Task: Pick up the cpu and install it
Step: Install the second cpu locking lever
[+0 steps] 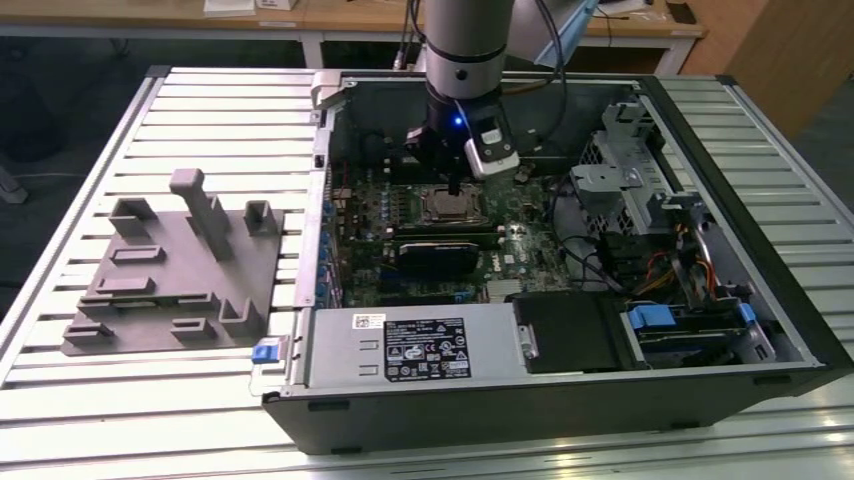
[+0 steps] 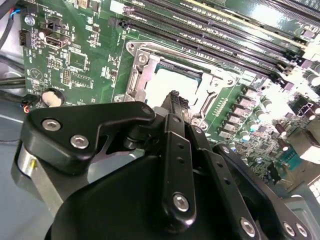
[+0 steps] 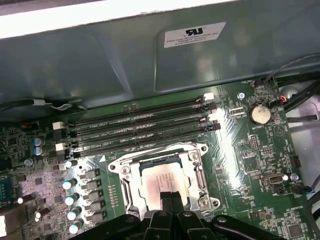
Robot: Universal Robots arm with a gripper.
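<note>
Jaws: black metal jaws [image 3: 169, 202] of the single arm, pointing straight down at the socket; the two finger tips sit pressed together with no gap visible in both wrist views, so they read as clenched, with nothing seen between them.

Cpu: small flat square chip with a pale silvery metal top [image 3: 161, 181], lying flat inside the socket; its top is bare and the socket's load frame lies flat around it.

Socket: square silver metal frame with a black inner rim [image 3: 165, 180], fixed on the green motherboard [image 3: 260, 150] just beside the four long black memory slots [image 3: 140, 130].

Key relation: the chip lies directly beneath the fingertips [image 2: 173, 97]; the tips hang over about the middle of the chip. Whether they touch the metal top or hover just above it cannot be told.

Long axis: the chip is square, so no long axis; its sides run parallel to the socket frame and to the memory slots.

Exterior view: the arm's grey wrist and jaws [image 1: 455, 187] reach down into the open black computer case [image 1: 561, 400], right over the socket near the case's middle.

Grey fixture: large grey plastic plate with upright blocks [image 1: 174, 280], on the slatted metal bench [image 1: 80, 420], outside the case and well apart from the socket, on the exterior view's left.

Judgement: the chip appears already seated in the socket.
</note>
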